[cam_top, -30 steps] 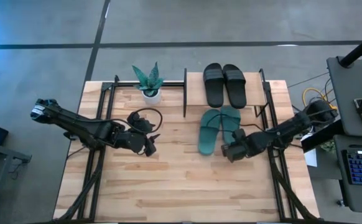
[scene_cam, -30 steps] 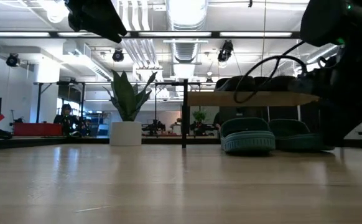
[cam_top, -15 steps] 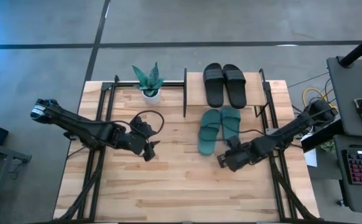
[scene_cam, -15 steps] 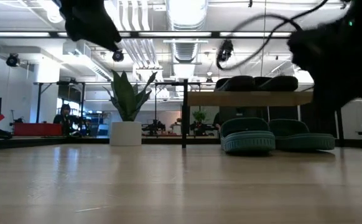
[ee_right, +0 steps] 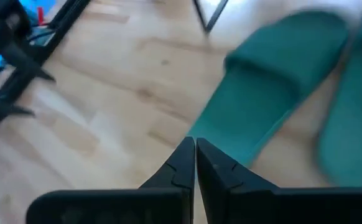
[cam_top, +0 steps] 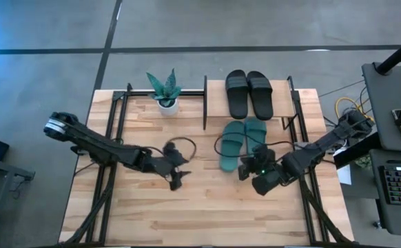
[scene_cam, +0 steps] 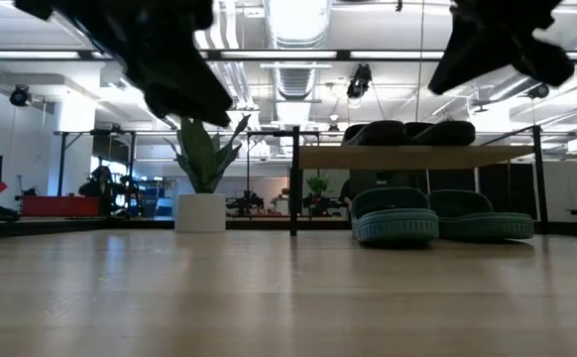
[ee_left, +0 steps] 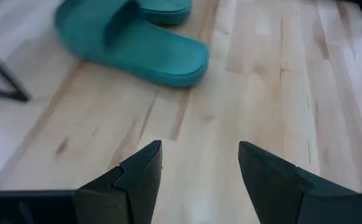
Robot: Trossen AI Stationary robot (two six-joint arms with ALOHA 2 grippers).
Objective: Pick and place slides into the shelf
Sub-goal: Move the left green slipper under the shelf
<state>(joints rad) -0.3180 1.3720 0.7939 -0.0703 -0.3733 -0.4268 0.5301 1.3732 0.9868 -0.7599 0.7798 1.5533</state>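
Note:
The teal slides [cam_top: 242, 141] lie side by side on the table, just on the near side of the shelf [cam_top: 214, 100]; they also show in the low view [scene_cam: 396, 216]. The black slides [cam_top: 249, 93] rest soles down on the shelf's top board [scene_cam: 407, 157]. My left gripper [cam_top: 175, 180] hangs open above the table, left of the teal pair; its wrist view shows the nearer teal slide [ee_left: 131, 43] ahead of the open fingers. My right gripper [cam_top: 245, 169] is shut and hovers at the near end of the teal slides [ee_right: 274, 87], touching nothing.
A small potted plant [cam_top: 165, 93] stands at the far edge, left of the shelf. Black frame rails [cam_top: 111, 138] run along both sides of the tabletop. Bare wood [cam_top: 187, 213] stretches toward the near edge. A desk with a keyboard [cam_top: 400, 182] stands beyond the right edge.
My left gripper has moved toward the table's right and near edge, closer to the teal slides. My right gripper has risen and moved left across the slides' near end, staying shut. The slides have stayed where they were.

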